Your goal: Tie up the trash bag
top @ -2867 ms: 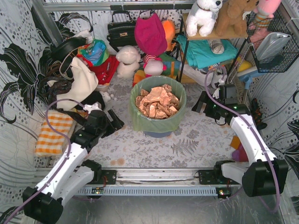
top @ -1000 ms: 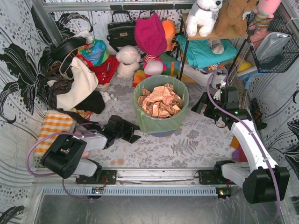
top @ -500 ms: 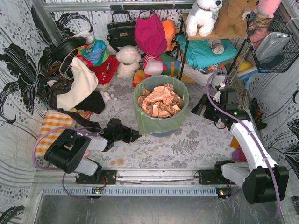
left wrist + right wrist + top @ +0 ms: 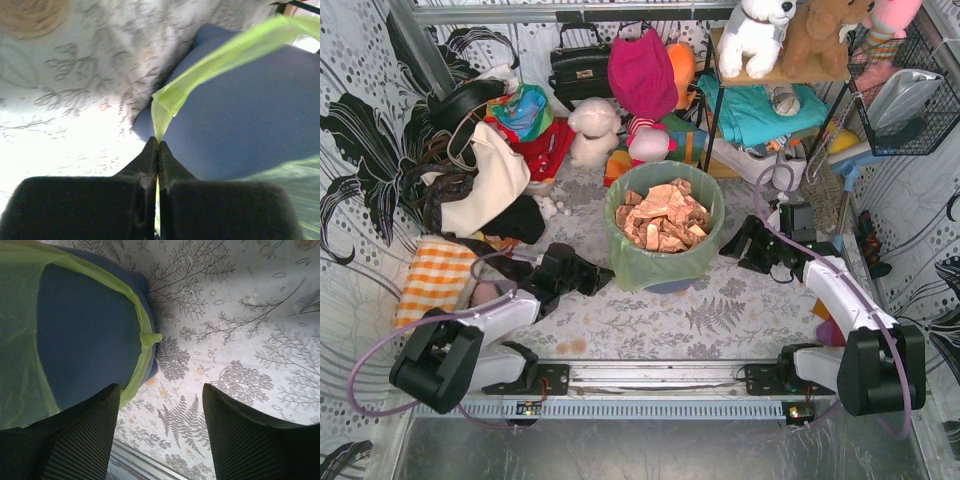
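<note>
Table [image 4: 720,310]: floral, bin [image 4: 660,287] at centre.
Bag [image 4: 655,262]: lines bin.
Left fingers [image 4: 149,161]: pinching bag's hem, 8 o'clock.
Right fingers [image 4: 75,440]: spread, 3 o'clock of bin.

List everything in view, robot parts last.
trash bag: one, light green, lining the bin, centre
crumpled paper: many pieces, brown, inside the bag
bin: one, blue-grey, under the bag
handbag: one, black, at the back
plush toys: several, white and brown, back right
checked cloth: one, orange-white, left edge
left gripper: one, black, jaws shut on the bag's edge, left of the bin
right gripper: one, black, jaws open, right of the bin
</note>
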